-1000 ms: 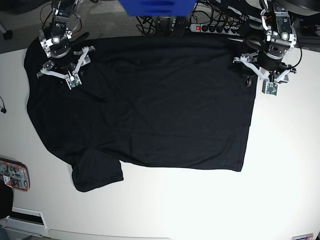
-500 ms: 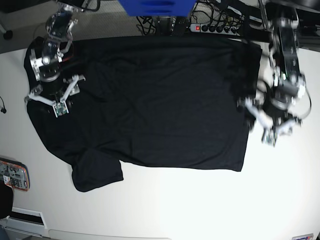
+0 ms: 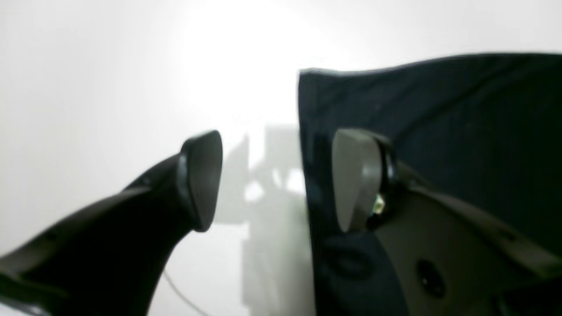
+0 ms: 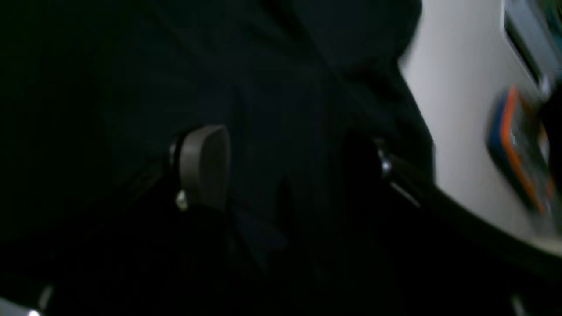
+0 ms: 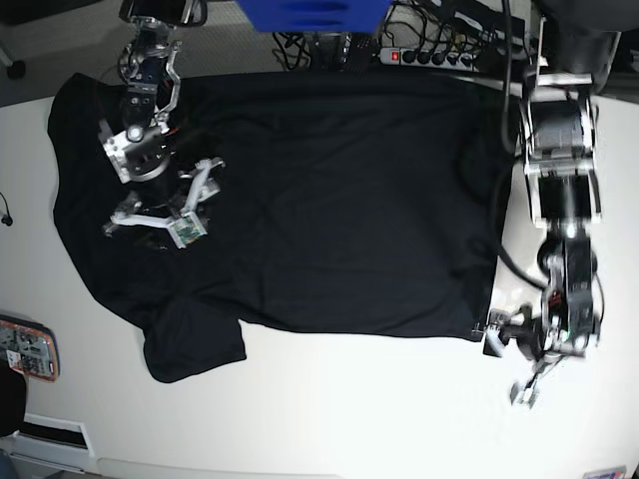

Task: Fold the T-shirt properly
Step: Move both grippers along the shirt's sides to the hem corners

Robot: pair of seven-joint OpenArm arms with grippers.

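Only one T-shirt (image 5: 319, 200); two pincers, left (image 3: 272, 180) and right (image 4: 285, 171), both spread.

Matt black cloth T-shirt (image 5: 329, 200) on a smooth white table (image 5: 329, 419).

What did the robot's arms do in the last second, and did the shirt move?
The left tool swept down the T-shirt's side edge to its near corner, jaws open astride the hem. The right tool slid from the far corner out over the cloth, open. Neither has grabbed anything. The T-shirt stayed flat and the table looks unchanged.
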